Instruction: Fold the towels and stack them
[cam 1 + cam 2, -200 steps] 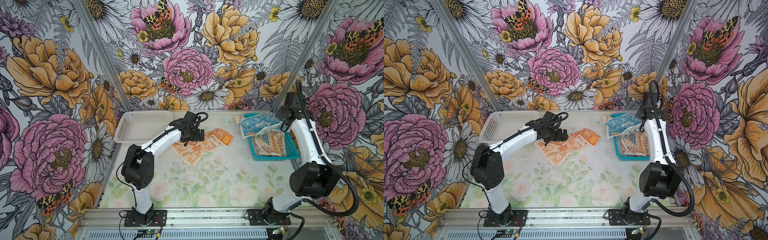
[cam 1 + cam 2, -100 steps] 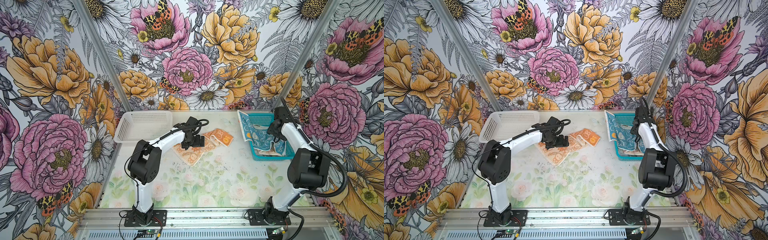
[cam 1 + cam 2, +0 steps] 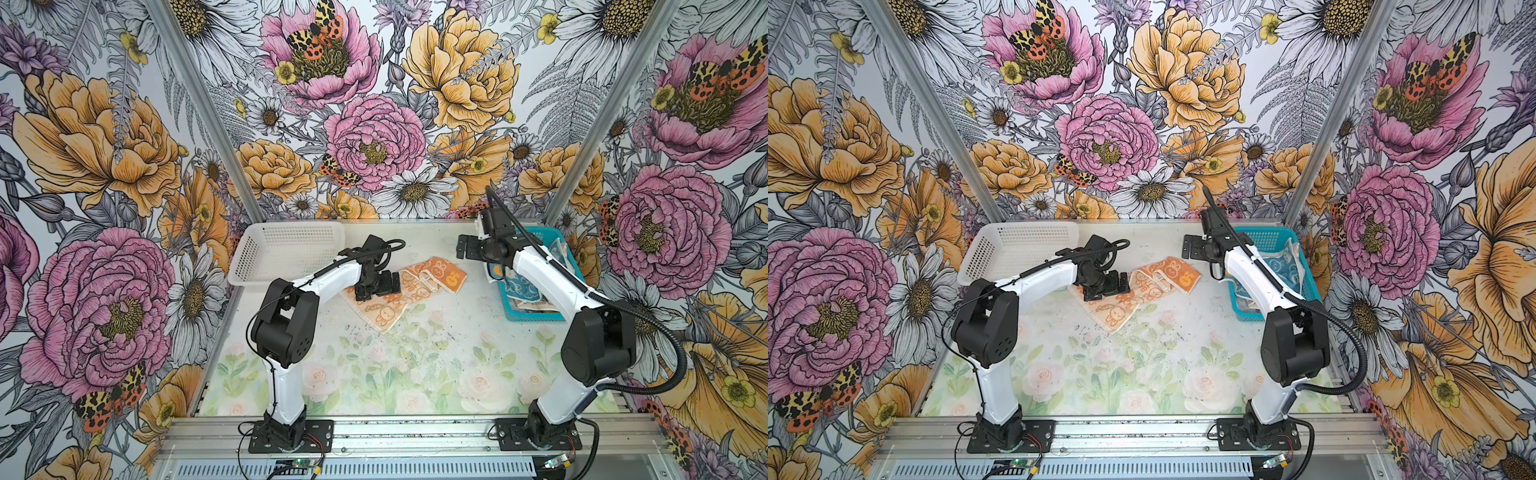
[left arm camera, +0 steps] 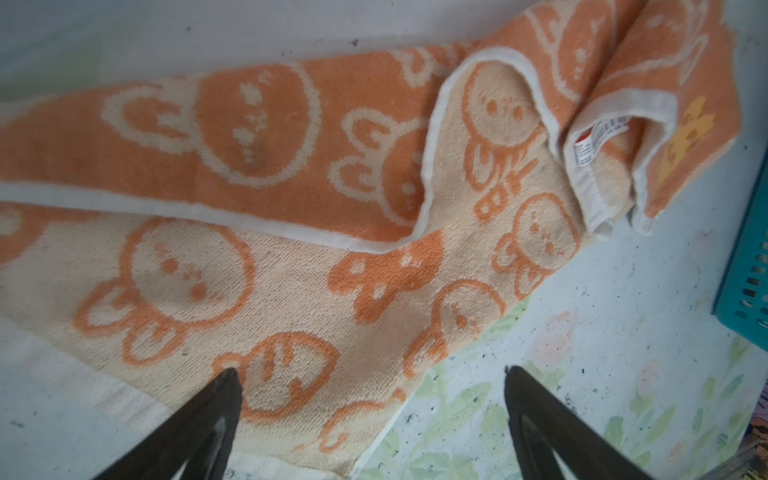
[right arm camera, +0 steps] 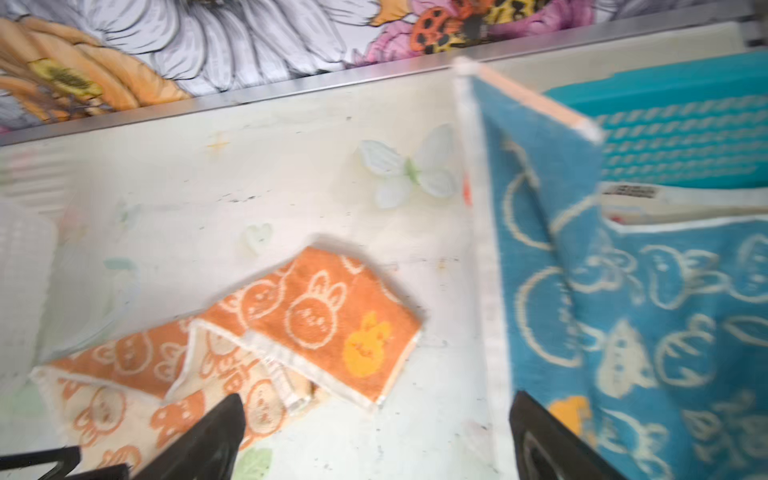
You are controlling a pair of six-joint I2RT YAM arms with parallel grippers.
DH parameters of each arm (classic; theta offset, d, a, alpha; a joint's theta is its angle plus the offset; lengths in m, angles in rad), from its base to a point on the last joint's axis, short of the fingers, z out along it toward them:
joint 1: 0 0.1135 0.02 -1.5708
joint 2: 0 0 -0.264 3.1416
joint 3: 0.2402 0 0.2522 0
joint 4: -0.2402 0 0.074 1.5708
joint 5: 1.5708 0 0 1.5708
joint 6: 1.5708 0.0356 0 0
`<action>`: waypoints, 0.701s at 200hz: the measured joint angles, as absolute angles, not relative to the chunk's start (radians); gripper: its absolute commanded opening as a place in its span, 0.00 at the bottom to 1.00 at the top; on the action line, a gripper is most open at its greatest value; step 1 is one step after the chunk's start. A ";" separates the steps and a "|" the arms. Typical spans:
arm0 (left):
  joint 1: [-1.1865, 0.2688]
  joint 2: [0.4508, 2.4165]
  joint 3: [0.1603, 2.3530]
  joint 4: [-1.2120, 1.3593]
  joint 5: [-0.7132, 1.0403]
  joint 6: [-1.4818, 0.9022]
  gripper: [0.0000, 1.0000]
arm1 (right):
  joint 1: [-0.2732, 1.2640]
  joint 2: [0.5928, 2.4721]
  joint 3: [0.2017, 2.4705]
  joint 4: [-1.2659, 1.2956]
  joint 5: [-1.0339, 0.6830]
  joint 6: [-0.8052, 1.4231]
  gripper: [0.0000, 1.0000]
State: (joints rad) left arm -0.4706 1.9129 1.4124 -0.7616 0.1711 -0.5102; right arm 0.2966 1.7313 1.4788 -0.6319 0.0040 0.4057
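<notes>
In both top views the orange towel (image 3: 419, 286) lies rumpled on the worktop (image 3: 415, 365) between the white basket (image 3: 286, 249) and the teal basket (image 3: 536, 318). A blue towel (image 3: 519, 286) drapes over the teal rim.

In the left wrist view the left gripper (image 4: 370, 374) stands wide open and empty just above the orange towel's (image 4: 291, 257) pale side.

In the right wrist view the right gripper (image 5: 374, 436) also stands wide open, holding nothing. The blue towel (image 5: 623, 311) hangs just beside it.

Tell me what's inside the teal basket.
A blue towel lies in the teal basket over a paler towel. The right arm hides the middle, so I can't count them.
</notes>
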 measured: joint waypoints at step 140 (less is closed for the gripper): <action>-0.528 1.875 1.276 -0.702 0.195 -0.562 0.99 | 0.370 2.101 1.504 -0.555 -0.098 0.543 0.25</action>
